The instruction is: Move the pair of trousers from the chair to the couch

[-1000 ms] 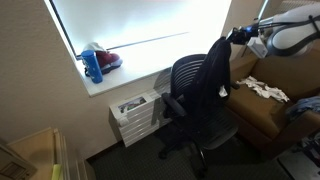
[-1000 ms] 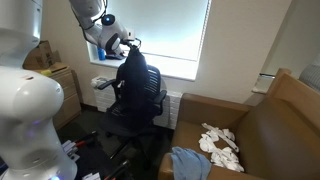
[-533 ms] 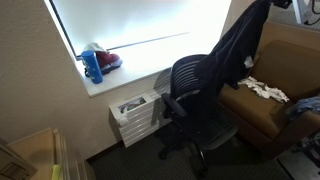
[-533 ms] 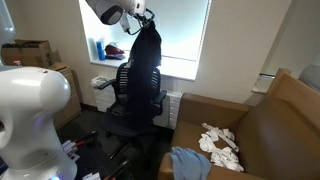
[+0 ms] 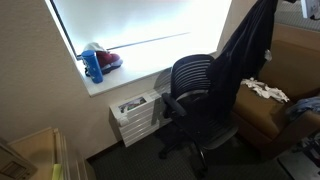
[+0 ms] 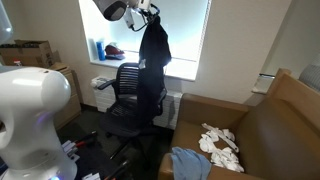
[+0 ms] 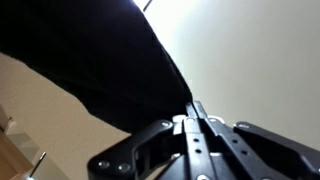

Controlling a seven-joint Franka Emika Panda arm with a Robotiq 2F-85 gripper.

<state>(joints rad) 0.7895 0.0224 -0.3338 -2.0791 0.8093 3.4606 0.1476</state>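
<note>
The dark trousers (image 5: 245, 55) hang from my gripper (image 6: 150, 14) high above the black office chair (image 5: 195, 100). They also show in an exterior view (image 6: 154, 48), dangling in front of the bright window, their lower end near the chair's backrest (image 6: 135, 85). In the wrist view the dark cloth (image 7: 90, 70) fills the upper left and my gripper (image 7: 195, 112) is shut on its edge. The brown couch (image 6: 255, 125) stands to one side of the chair and shows in both exterior views (image 5: 290, 60).
White cloths (image 6: 222, 140) and a blue garment (image 6: 190, 163) lie on the couch. A blue bottle (image 5: 92, 66) and a red item stand on the window sill. A white radiator (image 5: 135, 115) stands under the window. A cardboard box (image 6: 45, 55) sits by the wall.
My gripper has lifted the trousers partly off the chair's backrest and carried them a little toward the couch side. Their lower part still rests on the chair.
</note>
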